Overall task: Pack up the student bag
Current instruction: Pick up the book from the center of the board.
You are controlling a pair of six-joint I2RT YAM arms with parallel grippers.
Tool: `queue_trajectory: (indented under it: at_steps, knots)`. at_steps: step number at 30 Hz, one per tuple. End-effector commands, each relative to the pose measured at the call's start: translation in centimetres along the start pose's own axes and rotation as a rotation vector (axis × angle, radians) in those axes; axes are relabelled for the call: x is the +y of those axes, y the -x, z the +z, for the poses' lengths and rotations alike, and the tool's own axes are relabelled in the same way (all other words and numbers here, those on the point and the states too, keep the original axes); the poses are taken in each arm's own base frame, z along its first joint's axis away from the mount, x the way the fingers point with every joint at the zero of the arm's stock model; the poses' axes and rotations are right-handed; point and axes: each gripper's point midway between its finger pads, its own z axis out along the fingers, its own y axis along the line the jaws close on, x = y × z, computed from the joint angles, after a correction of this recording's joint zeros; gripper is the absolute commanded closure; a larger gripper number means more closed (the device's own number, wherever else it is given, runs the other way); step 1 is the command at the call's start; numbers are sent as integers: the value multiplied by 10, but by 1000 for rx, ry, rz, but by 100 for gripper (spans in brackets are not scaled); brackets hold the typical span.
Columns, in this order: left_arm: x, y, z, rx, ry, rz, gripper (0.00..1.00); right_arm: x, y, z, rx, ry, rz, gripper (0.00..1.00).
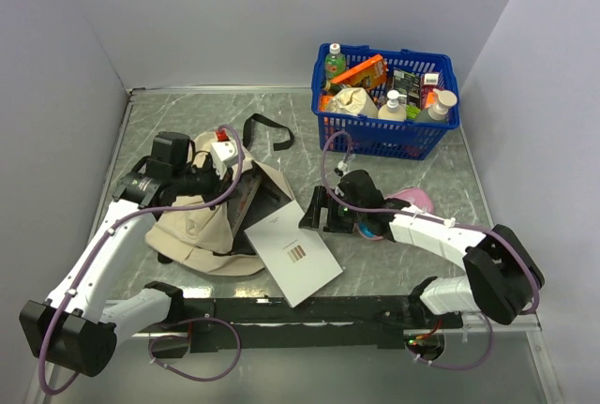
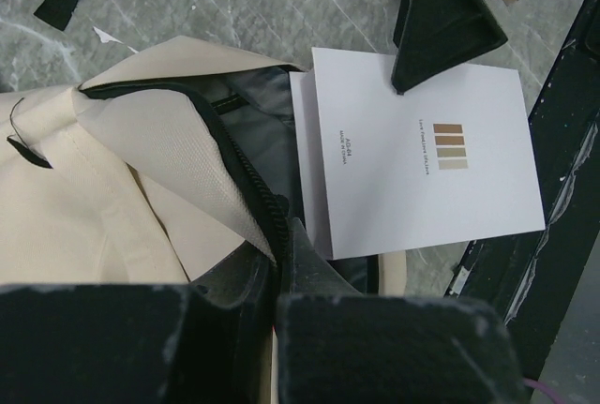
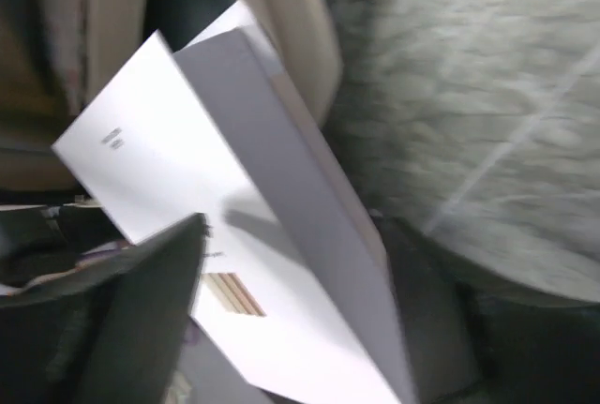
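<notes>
Beige soft fabric student bag (image 1: 192, 226) lies left of the released right gripper (image 1: 317, 212), the flat white booklet (image 1: 298, 256) pointing into its mouth, which the left gripper (image 2: 272, 256) pinches open.

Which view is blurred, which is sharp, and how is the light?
Right wrist view: mild blur, the white paper booklet's edges are still clear, its print unreadable. Left wrist view: sharp on the beige fabric backpack and the booklet's small print; the dark bottom foreground is soft. Top external view: even soft light, no strong glare, faint shadow by the blue plastic basket.
</notes>
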Motion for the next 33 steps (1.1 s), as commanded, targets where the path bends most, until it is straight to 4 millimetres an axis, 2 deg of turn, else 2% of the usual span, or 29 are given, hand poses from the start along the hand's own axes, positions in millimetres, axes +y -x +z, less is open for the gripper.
queue_trajectory:
  at_steps: [1, 4, 7, 8, 9, 11, 13, 14, 16, 28, 30, 31, 33]
  knots:
    - [-6, 29, -4, -94, -34, 47, 99, -4, 27, -8, -82, -13, -126, 0]
    - [-6, 29, -4, -94, -36, 47, 99, -10, 28, -5, -54, 24, -161, 0]
    - [-8, 29, -3, -94, -42, 44, 99, -11, 20, 3, -3, 95, -153, 0]
    - [-8, 29, -4, -93, -41, 43, 99, -17, 12, 9, 36, 105, -137, 0]
    - [-8, 29, -3, -93, -42, 43, 99, -9, 8, 10, 64, 168, -133, 0]
    - [-7, 27, -4, -90, -37, 46, 99, -10, -2, 16, 100, 216, -113, 0]
    - [-8, 27, -5, -88, -34, 51, 99, -10, -19, 16, 153, 274, -95, 0]
    - [-8, 26, -5, -87, -33, 52, 99, -5, -18, 16, 142, 308, -98, 0]
    - [-8, 25, -5, -86, -33, 54, 99, -5, -27, 15, 183, 345, -96, 0]
    - [-7, 22, -4, -79, -28, 59, 99, 4, -44, 11, 252, 532, 3, 1]
    - [-6, 23, -4, -81, -27, 61, 99, 6, -45, 10, 266, 560, 17, 5]
    - [-6, 22, -4, -81, -27, 59, 99, 8, -45, 11, 271, 574, 31, 14]
    - [-5, 22, -4, -79, -24, 60, 99, 13, -46, 8, 287, 608, 35, 24]
